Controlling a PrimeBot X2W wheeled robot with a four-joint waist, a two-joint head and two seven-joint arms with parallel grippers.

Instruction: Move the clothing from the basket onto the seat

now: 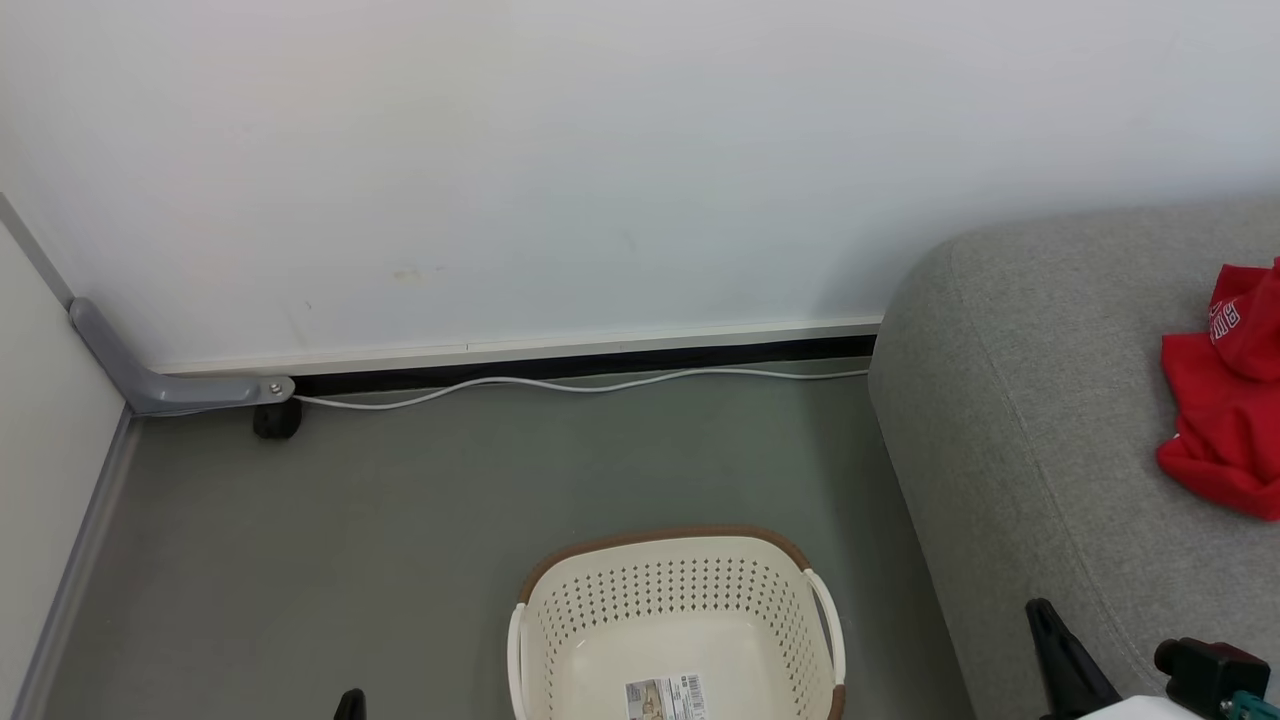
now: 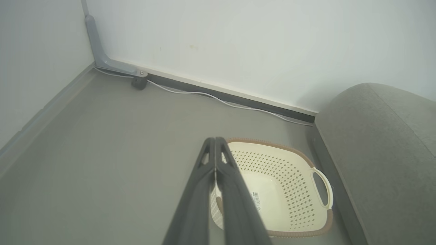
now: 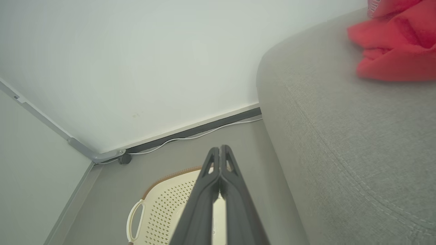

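While basket (image 1: 680,590) sits on floor (image 1: 350,520), clothing (image 1: 1220,420) lies on seat (image 1: 1040,420)

Because their fingers press together, left end effector (image 2: 215,139) and right end effector (image 3: 219,148) are narrow, gripping nothing, bottom center of their wrist views. Basket: bottom center of head view, paper label (image 1: 665,697) inside. Seat takes right side; red clothing at right edge. Far back, white cable (image 1: 560,385) runs along wall (image 1: 600,150).

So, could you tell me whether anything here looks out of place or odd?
Nothing stands out: the basket sits upright on the floor, and the red clothing lies crumpled on the sofa.
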